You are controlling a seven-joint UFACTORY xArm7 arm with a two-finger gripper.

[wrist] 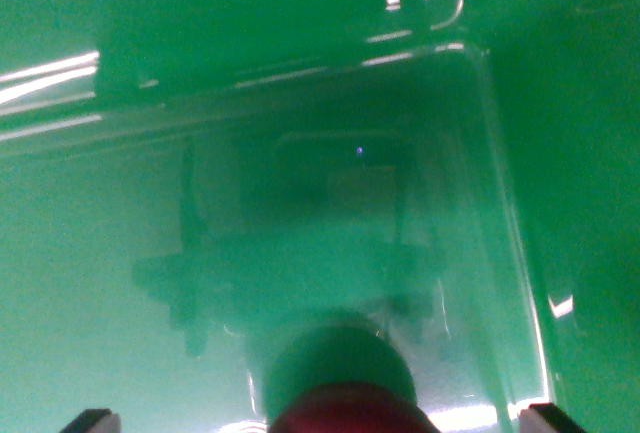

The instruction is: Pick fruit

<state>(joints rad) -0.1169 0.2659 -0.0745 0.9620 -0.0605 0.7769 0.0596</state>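
Fingertips [90, 420] of the gripper [320, 421]: two dark tips, one at each bottom corner of the wrist view, set wide apart. Between them sits one dark red rounded fruit [350, 408], cut off by the lower edge; the tips do not visibly touch it, so the jaws read as released. Whether the fruit is resting or carried, cannot tell. Beyond: one clear plastic container [500, 203], rounded corner at upper right, glossy rim catching white glare. Its floor mirrors the gripper as a blurred dark reflection [300, 253]. Nothing else made out inside it. Green surface [590, 103] all round.
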